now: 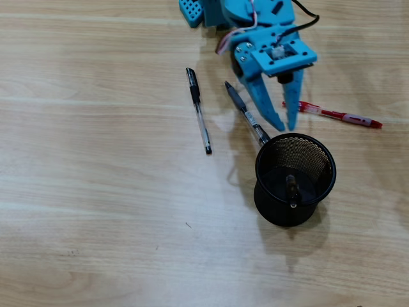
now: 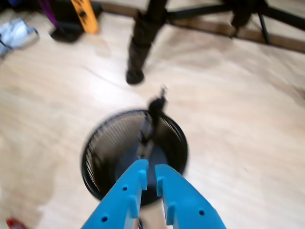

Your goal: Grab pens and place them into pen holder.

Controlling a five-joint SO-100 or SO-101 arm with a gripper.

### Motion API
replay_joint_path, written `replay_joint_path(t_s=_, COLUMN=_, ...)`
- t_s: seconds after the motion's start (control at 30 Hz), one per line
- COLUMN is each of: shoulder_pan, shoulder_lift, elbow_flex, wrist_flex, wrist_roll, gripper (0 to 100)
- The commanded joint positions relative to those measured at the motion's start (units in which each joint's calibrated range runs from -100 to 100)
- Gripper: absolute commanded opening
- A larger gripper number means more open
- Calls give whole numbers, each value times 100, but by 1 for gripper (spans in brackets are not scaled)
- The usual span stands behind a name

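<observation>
The pen holder (image 1: 257,171), a black mesh cup, stands right of centre in the overhead view with a black pen (image 1: 292,188) inside it. My blue gripper (image 1: 285,126) hovers just behind the cup's rim, narrowly open and empty. A grey pen (image 1: 245,113) lies to its left, its lower end against the cup. Further left lies a clear pen with a black cap (image 1: 199,111), and a red pen (image 1: 333,115) lies to the right. In the blurred wrist view the gripper (image 2: 151,174) points at the holder (image 2: 102,143), where the black pen (image 2: 155,110) stands upright.
The arm's blue body (image 1: 255,25) fills the top of the overhead view. In the wrist view a black stand leg (image 2: 141,45) rises beyond the cup, with an orange object (image 2: 85,14) and dark clutter at the far left. The table is pale wood.
</observation>
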Motion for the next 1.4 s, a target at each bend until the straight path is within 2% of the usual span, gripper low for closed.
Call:
replay_joint_path(t_s=0.0, shoulder_pan=475, shoulder_lift=-878, elbow_flex=-161, wrist_flex=1588, wrist_roll=161, gripper=2)
replay_joint_path(t_s=0.3, shoulder_pan=1371, shoulder_lift=-1898, elbow_flex=-116, wrist_flex=4759, wrist_roll=166, gripper=2)
replay_joint_path(t_s=0.5, shoulder_pan=1801, shoulder_lift=-1966, elbow_flex=-80, wrist_flex=5123, wrist_roll=554, gripper=2)
replay_joint_path(t_s=0.67, shoulder_pan=2057, shoulder_lift=-1957, elbow_flex=753, wrist_flex=4996, wrist_roll=575, gripper=2)
replay_joint_path(t_s=0.9, shoulder_pan=2167, shoulder_lift=-1889, elbow_flex=2155, wrist_flex=3374, wrist_roll=669, gripper=2)
replay_joint_path(t_s=1.17, shoulder_pan=1883, shoulder_lift=-624, elbow_flex=2255, wrist_flex=2162, wrist_roll=664, gripper=3)
replay_joint_path(t_s=1.37, shoulder_pan=1810, shoulder_lift=115, elbow_flex=2237, wrist_flex=1825, wrist_roll=653, gripper=9)
